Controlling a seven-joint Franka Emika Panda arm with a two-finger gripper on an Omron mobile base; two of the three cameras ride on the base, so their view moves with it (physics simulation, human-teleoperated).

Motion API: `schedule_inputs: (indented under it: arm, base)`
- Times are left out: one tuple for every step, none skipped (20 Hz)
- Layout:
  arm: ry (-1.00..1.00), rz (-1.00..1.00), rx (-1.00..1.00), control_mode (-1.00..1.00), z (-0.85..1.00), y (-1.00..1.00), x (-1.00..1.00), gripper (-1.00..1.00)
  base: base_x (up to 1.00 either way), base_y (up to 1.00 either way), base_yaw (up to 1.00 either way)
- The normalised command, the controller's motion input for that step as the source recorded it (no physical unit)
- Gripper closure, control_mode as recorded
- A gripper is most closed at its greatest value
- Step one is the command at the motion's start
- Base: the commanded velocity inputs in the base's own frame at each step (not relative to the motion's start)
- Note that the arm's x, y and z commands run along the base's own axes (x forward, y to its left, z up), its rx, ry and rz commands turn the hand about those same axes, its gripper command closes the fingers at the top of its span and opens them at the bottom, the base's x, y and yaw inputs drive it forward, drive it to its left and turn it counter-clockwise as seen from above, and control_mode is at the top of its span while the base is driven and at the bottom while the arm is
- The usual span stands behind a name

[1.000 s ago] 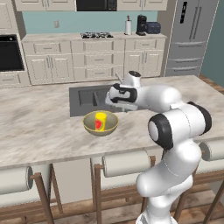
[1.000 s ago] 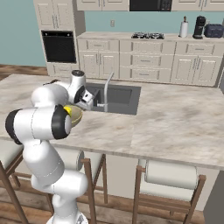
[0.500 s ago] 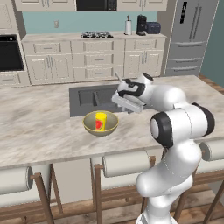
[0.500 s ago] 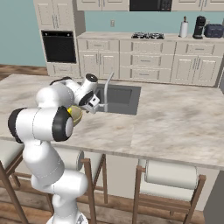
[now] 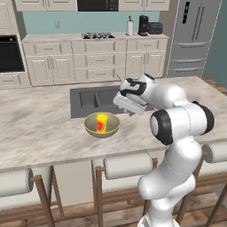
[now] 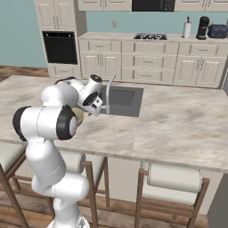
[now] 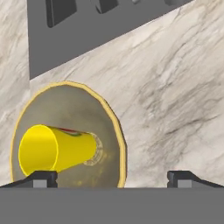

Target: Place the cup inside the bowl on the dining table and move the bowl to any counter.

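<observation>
surface (image 5: 40,128): the pale marbled island top with a dark sink (image 5: 91,99) let into it; the bowl stands on it just in front of the sink.
arm: over the last second the elbow has barely moved and the hand still hangs just above the bowl.
bowl (image 5: 102,125): olive-tan, upright on the island by the sink's front edge, with nothing touching its rim.
claw (image 5: 127,106): spread wide and empty, hanging above the bowl, apart from it; both tips (image 7: 41,179) show bare.
cup (image 7: 57,148): yellow with a red patch, standing inside the bowl.
meaning: the first half of the task looks done; what remains is gripping the bowl's rim and carrying it to a counter beyond the sink.
</observation>
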Motion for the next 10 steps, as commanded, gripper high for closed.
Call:
schedule_inputs:
  arm:
    - [0.06,0.13,0.0,-1.0,0.0,0.0,0.0,-1.0]
    - [0.06,0.13,0.0,-1.0,0.0,0.0,0.0,-1.0]
    - [0.04,0.13,0.0,-1.0,0.0,0.0,0.0,-1.0]
    - [0.04,0.14,0.0,-1.0,0.0,0.0,0.0,-1.0]
    - [0.04,0.14,0.0,-1.0,0.0,0.0,0.0,-1.0]
    - [0.02,0.17,0.0,-1.0,0.0,0.0,0.0,-1.0]
    - [0.04,0.19,0.0,-1.0,0.0,0.0,0.11,-1.0]
    - [0.04,0.2,0.0,-1.0,0.0,0.0,0.09,-1.0]
    - [0.04,0.2,0.0,-1.0,0.0,0.0,0.05,-1.0]
    - [0.03,0.21,0.0,-1.0,0.0,0.0,0.0,-1.0]
  base:
    - [0.0,0.0,0.0]
    - [0.0,0.0,0.0]
    - [0.0,0.0,0.0]
    - [0.0,0.0,0.0]
    - [0.0,0.0,0.0]
    - [0.0,0.0,0.0]
    - [0.0,0.0,0.0]
    - [0.0,0.0,0.0]
    - [0.0,0.0,0.0]
    - [0.0,0.0,0.0]
